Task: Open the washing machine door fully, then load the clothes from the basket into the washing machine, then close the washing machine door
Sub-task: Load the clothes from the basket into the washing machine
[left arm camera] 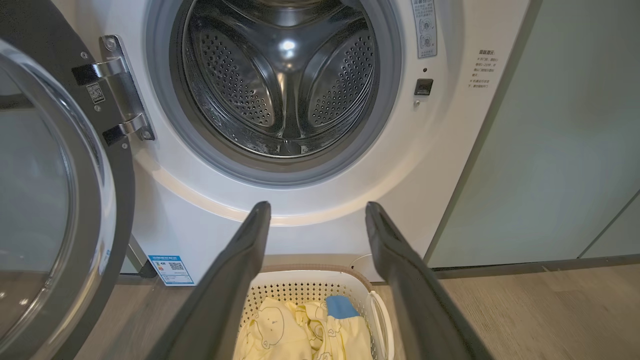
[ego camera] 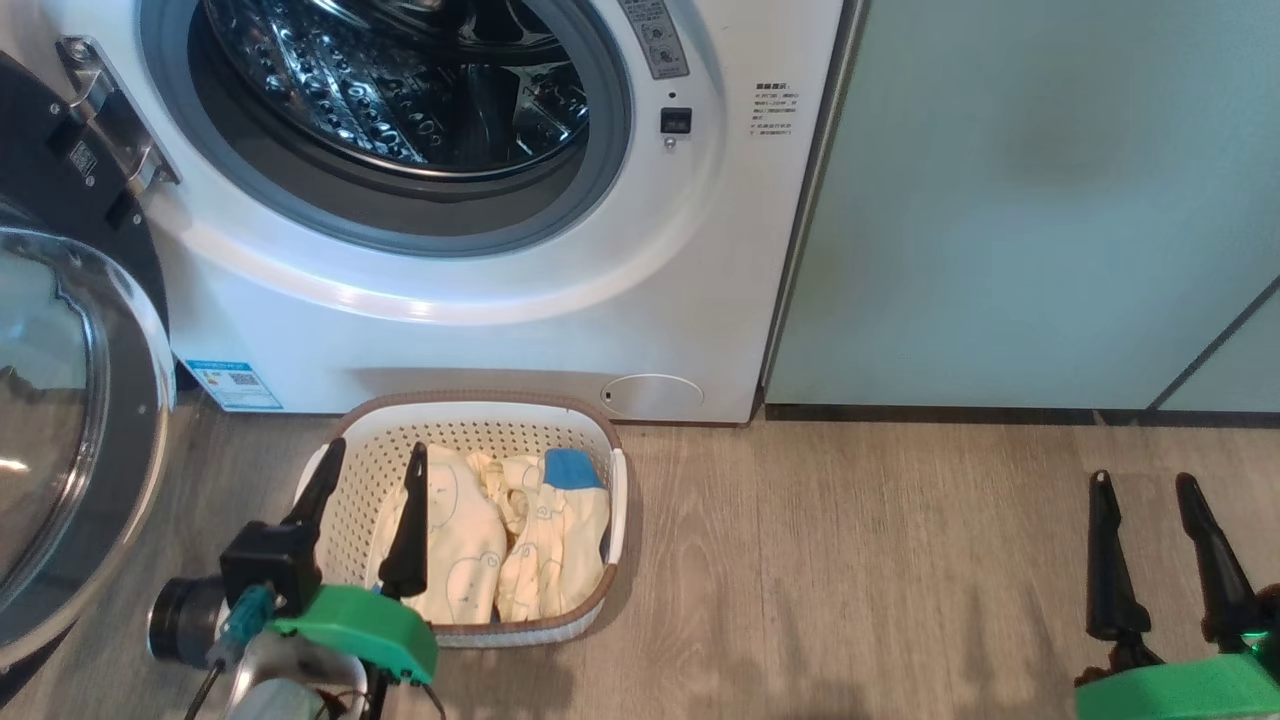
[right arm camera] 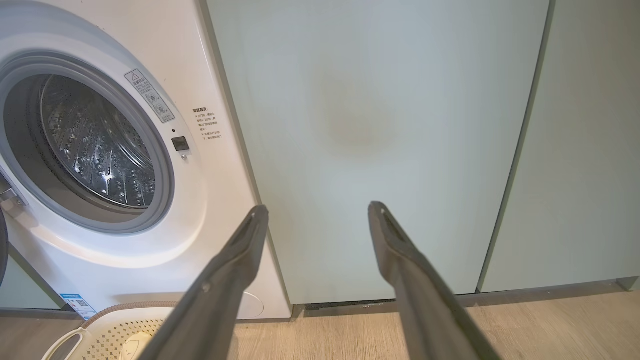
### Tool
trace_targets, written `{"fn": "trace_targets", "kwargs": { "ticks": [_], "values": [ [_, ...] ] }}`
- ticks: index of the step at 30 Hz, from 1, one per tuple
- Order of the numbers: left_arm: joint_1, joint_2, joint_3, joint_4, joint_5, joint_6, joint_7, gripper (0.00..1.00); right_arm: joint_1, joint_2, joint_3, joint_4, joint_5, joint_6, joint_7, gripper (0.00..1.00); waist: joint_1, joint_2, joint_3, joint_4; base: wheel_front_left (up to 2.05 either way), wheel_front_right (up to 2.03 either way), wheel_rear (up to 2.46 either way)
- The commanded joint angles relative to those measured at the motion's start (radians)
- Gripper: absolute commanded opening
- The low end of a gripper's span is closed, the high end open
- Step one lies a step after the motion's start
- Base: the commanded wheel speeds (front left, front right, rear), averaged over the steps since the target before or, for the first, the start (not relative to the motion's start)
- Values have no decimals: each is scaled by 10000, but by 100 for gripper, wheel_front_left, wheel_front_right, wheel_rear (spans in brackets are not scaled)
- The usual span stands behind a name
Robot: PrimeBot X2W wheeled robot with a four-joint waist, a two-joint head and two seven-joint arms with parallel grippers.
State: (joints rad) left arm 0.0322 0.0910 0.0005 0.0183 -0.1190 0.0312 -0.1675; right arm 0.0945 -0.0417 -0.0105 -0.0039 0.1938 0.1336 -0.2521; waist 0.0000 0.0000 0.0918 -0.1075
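Over the left part of the basket (ego camera: pixel 480 398), as your head camera saw it, your left gripper (ego camera: pixel 377 448) hung with its two dark fingers spread wide and nothing between them. One finger crossed the basket's perforated left wall and the other lay across the clothes (ego camera: pixel 540 540). Whether either finger touched cloth, you could not tell from that view. In your left wrist camera the fingertips stood against the white machine front, with the clothes lower down between the fingers. The clothes lay inside the basket: pale yellow pieces with faint bear outlines, and a bright blue patch toward its far right corner. Well to the right of the basket, over the bare wooden floor (ego camera: pixel 850 560), your right gripper (ego camera: pixel 1143 480) was just as wide apart and just as empty. Just behind the basket stood the washing machine (ego camera: pixel 450 330), its porthole uncovered and the steel drum (ego camera: pixel 400 80) shining inside. The energy sticker (ego camera: pixel 233 385) sat behind the basket's far left corner and the round service flap (ego camera: pixel 652 395) behind its far right one. Left of the basket, the washing machine door (ego camera: pixel 60 420) stood swung out on its hinge (ego camera: pixel 110 115), its glass bowl bulging toward you. To the far right of the basket, pale green cabinets (ego camera: pixel 1000 200) adjoined the machine.
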Motion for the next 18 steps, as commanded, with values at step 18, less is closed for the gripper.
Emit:
{"fn": "trace_targets", "kwargs": {
  "ticks": [18],
  "values": [
    [-1313,205,-474,1052,-279,-512,345,100,-472,-85,210,-451,94,-29,-97,100,0,0,664,-49,0,0,0]
  ]
}}
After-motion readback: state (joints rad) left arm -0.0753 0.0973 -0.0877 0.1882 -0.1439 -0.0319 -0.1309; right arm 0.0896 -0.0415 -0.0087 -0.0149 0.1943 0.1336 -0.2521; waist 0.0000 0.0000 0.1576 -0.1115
